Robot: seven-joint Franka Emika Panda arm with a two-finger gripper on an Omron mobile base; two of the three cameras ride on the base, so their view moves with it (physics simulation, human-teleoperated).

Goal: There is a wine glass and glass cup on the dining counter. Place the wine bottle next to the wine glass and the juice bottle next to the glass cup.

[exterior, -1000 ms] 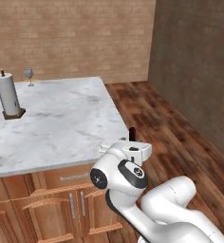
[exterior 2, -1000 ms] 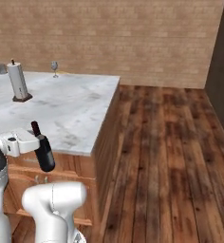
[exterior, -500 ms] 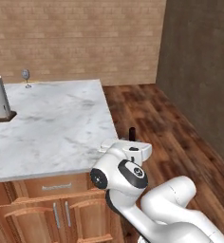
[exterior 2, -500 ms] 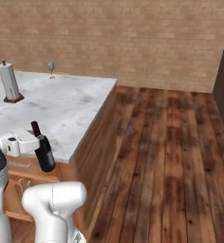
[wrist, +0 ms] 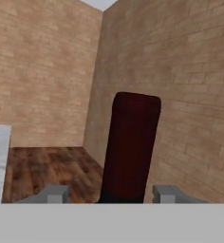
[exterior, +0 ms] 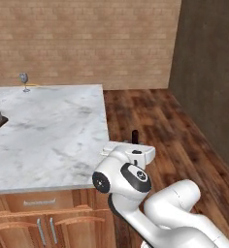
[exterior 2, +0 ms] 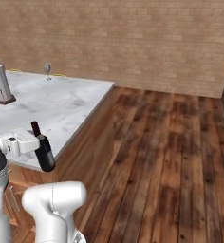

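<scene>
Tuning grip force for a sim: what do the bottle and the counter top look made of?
Bottle: dark, near-black glass by the look, smooth with a faint sheen; its dark red cap looks matte, foil or plastic, can't tell. Counter: white-grey marble, going by the veining, polished and flat.

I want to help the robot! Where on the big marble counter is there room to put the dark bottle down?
The dining counter is mostly bare: the broad middle between the wine glass at the far edge and the near edge is free, also right of the paper towel holder. The wine bottle is held in the jaws beside the near corner.
</scene>
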